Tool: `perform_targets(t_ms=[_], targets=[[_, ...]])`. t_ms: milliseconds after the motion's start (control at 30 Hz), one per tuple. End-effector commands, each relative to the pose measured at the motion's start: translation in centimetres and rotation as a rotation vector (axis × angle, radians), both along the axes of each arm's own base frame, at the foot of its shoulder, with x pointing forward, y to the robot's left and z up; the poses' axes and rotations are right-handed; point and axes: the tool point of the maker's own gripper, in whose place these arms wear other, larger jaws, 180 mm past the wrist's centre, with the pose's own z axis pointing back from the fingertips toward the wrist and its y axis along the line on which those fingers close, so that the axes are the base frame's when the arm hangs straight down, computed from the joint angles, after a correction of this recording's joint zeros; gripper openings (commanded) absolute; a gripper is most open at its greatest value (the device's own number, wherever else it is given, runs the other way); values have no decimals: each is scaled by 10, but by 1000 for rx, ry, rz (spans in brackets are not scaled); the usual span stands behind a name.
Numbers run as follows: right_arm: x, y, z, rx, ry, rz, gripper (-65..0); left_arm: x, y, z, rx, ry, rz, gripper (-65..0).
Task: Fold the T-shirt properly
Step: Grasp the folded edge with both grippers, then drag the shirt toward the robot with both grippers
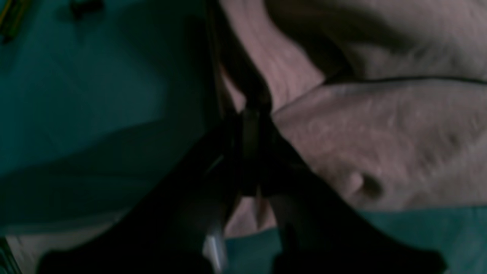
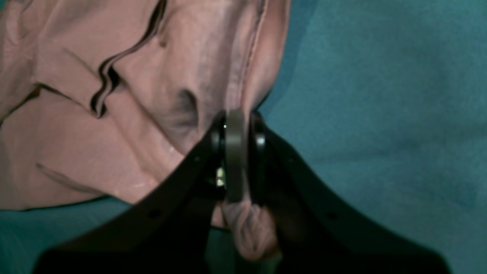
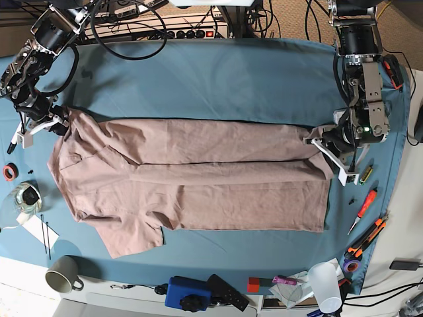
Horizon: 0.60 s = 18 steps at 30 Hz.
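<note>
Left wrist view: left gripper (image 1: 253, 125) pinched onto a dim, blurred edge of the T-shirt (image 1: 380, 144).
Right wrist view: right gripper (image 2: 237, 152) clenched on a bunched seam, cloth bulging behind the jaws, a detail unseen from above.
Base view: T-shirt spread across the blue cloth (image 3: 218, 79), part-folded lengthwise; only here both ends show.
Handling: judged light, limp, wrinkle-prone; best held at edges.

A: What's along the near edge of the cloth (image 3: 218, 79)?
B: A grey mug (image 3: 61, 274) at the left corner, a blue box (image 3: 187, 292) in the middle, a clear cup (image 3: 326, 284) toward the right.

A: And the sides?
B: Orange-handled screwdrivers (image 3: 367, 221) lie at the right edge. At the left, a tape roll (image 3: 25, 198) and a small red ring (image 3: 8, 172).

A: Behind?
B: A power strip (image 3: 192, 32) amid black cables (image 3: 125, 39).
</note>
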Motion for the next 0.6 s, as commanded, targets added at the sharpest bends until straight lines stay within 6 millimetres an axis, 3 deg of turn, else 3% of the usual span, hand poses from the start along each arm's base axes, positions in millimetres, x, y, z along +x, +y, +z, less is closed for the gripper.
perform_targets(t_ms=[0, 167, 333, 567], targets=[[1, -8, 7, -33, 0, 3, -650, -16, -8, -5, -15, 79, -29, -650], [9, -9, 30, -100, -46, 38, -650, -8, -4, 15, 37, 19, -37, -650], [11, -8, 53, -173, -50, 80, -650, -10, -1, 15, 48, 28, -38, -650], [-8, -14, 53, -173, 3, 102, -650, -22, 39, 15, 150, 67, -49, -650]])
